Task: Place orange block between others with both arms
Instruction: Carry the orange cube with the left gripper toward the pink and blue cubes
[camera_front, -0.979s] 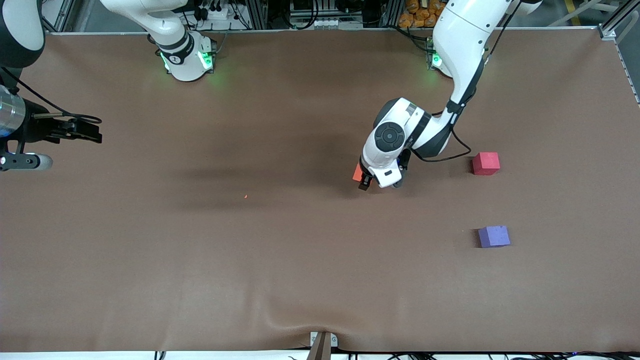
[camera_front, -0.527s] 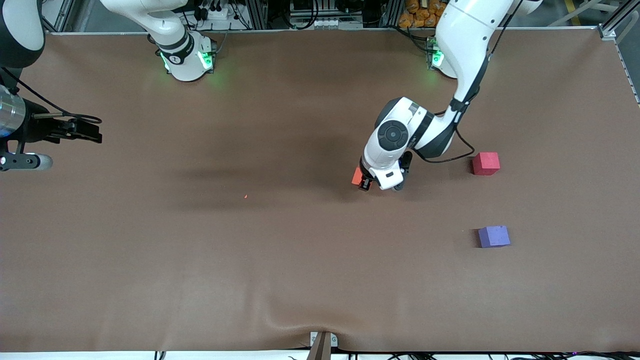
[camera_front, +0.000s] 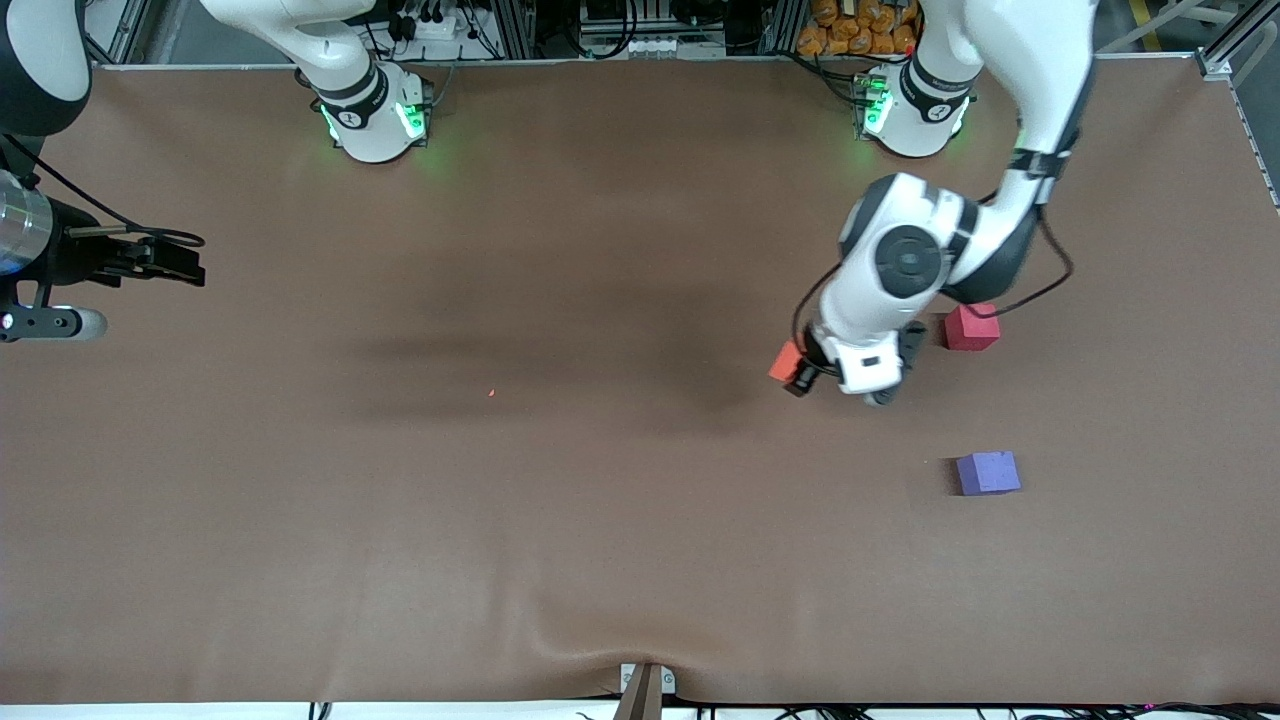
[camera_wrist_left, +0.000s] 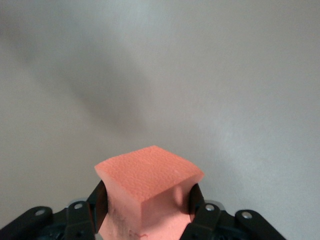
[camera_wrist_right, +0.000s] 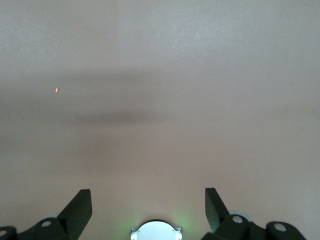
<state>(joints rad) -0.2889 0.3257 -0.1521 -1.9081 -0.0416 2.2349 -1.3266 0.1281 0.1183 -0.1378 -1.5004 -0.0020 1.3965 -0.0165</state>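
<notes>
Fingers (camera_wrist_left: 100, 200) of the left gripper (camera_front: 800, 372) clamped the orange block (camera_wrist_left: 147, 187) over bare tabletop (camera_front: 600, 500), near the red cube (camera_front: 970, 327); only the front view showed the purple cube (camera_front: 988, 472). Right gripper (camera_wrist_right: 147, 202) waited, fingers wide apart.

Orange block (camera_front: 786, 361) is a small matte foam cube, pinched up off the bench, tilted. Pinkish-red cube (camera_front: 971, 328) sits flat; purple-blue cube (camera_front: 988, 473) is nearer the camera.
</notes>
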